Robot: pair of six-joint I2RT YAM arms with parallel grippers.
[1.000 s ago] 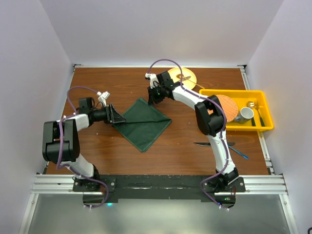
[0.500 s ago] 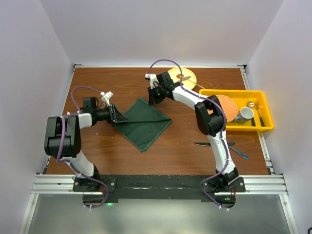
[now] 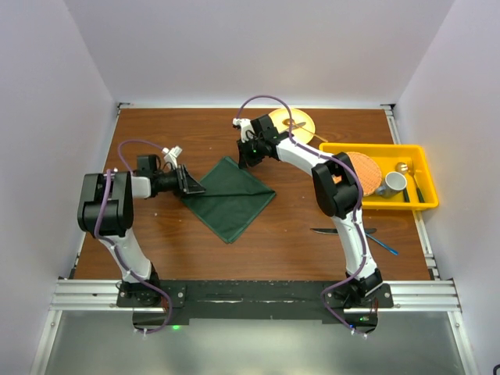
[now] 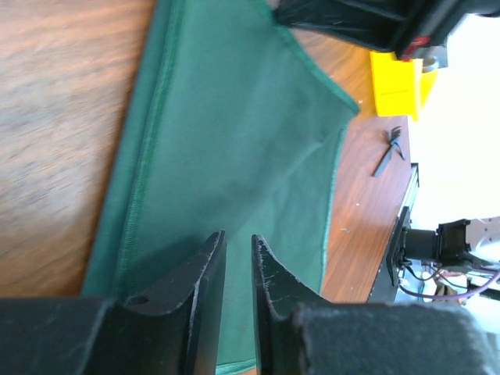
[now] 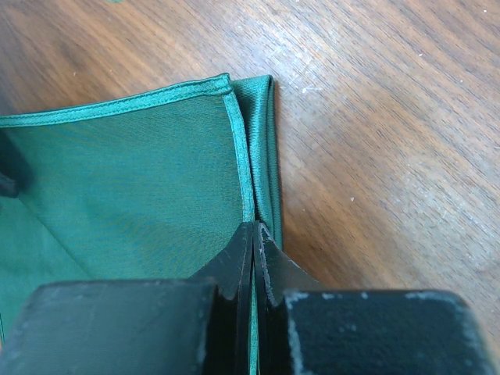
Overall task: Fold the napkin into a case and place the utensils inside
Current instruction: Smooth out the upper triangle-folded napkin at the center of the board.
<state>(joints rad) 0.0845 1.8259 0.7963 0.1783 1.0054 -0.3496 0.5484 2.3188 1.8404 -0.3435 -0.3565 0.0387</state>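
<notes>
The dark green napkin (image 3: 230,199) lies folded into a flat diamond on the brown table. My left gripper (image 3: 191,183) is low over its left corner. In the left wrist view its jaws (image 4: 236,237) stand a narrow gap apart, with the cloth (image 4: 234,117) showing between them. My right gripper (image 3: 244,158) is at the napkin's far corner. In the right wrist view it (image 5: 254,226) is shut on the hemmed edge of the cloth (image 5: 117,180). The dark-handled knife (image 3: 336,231) and the blue fork (image 3: 383,244) lie on the table at the right, apart from both grippers.
A yellow plate (image 3: 293,123) with wooden and metal cutlery sits at the back, partly behind the right arm. A yellow bin (image 3: 391,205) at the right holds an orange disc (image 3: 361,170), a mug (image 3: 392,183) and more metal cutlery.
My left arm has swung its elbow towards the back and its gripper has edged right onto the napkin's left corner. The right gripper and the napkin have stayed put.
</notes>
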